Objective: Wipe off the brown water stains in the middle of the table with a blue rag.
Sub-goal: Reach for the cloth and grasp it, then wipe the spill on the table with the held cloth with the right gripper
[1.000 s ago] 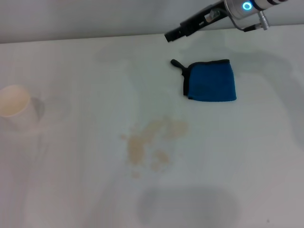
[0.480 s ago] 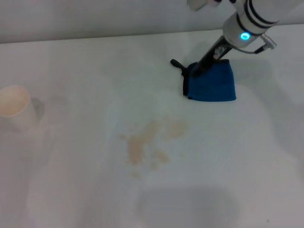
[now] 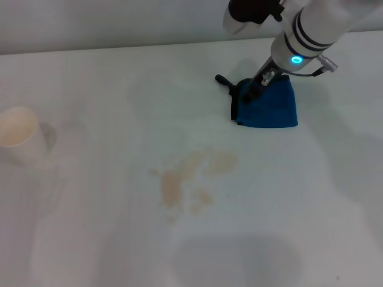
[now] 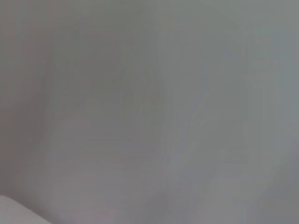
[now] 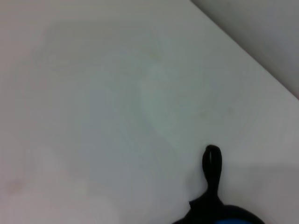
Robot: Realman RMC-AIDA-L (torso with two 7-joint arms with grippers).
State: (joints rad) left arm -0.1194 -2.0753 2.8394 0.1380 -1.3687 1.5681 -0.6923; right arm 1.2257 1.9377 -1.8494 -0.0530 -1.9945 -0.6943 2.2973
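- Open white table is seen around the brown water stains, at centre.
- The blue rag lies at one o'clock, under the right gripper; finger spread cannot be told.

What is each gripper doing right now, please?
Left gripper: not in view.
Right gripper: down at the loop-side edge of the blue rag; cannot be told whether open or closed.
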